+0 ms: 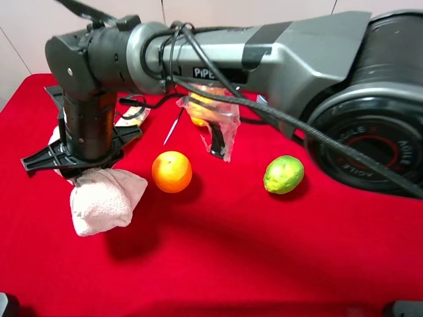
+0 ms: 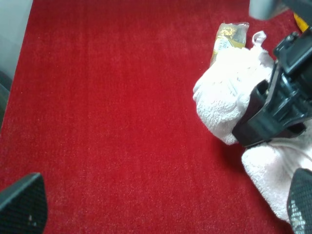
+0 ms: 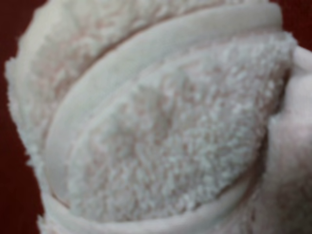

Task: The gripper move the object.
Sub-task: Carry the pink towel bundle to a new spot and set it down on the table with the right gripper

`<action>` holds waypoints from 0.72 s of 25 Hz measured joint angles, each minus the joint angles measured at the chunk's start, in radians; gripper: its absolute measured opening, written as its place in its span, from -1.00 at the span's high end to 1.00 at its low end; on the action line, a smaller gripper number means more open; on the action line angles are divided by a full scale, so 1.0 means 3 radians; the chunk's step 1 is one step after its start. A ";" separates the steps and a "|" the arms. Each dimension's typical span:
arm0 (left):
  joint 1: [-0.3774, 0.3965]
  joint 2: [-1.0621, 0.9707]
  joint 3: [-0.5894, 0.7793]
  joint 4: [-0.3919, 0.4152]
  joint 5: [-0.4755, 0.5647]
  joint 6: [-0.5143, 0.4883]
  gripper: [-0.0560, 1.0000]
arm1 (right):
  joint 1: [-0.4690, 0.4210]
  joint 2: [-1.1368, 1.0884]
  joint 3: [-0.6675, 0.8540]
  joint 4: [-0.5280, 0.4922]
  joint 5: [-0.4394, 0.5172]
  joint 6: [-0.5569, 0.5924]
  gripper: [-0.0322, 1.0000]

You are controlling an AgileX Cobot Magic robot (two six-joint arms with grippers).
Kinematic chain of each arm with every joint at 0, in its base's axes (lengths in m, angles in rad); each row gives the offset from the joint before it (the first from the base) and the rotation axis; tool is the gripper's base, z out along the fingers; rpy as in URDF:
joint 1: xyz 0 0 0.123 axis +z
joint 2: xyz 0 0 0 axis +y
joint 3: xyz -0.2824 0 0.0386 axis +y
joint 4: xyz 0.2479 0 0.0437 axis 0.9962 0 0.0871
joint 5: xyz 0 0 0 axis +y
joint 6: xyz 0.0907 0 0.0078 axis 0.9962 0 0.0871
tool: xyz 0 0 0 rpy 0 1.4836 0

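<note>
The pale pink fluffy towel bundle (image 1: 102, 198) lies at the left of the red cloth. My right arm reaches across the middle, and its black gripper (image 1: 75, 162) stands straight down on the bundle's middle. In the left wrist view the towel (image 2: 222, 97) bulges out on both sides of that black claw (image 2: 270, 119), which pinches it. The right wrist view is filled by towel pile (image 3: 170, 136) and shows no fingers. My left gripper (image 2: 161, 214) is open and empty over bare red cloth, short of the towel, with only its fingertips (image 2: 22, 202) showing.
An orange (image 1: 172, 172) sits just right of the towel. A lime (image 1: 284, 174) lies further right. Clear plastic with a black piece is behind the orange. A small yellow packet (image 2: 230, 38) lies behind the towel. The right arm's grey body (image 1: 297, 53) spans the back.
</note>
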 joint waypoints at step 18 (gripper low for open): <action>0.0000 0.0000 0.0000 0.0000 0.0000 0.0000 -0.96 | 0.0000 0.0103 0.0000 -0.0079 -0.0086 0.0010 0.29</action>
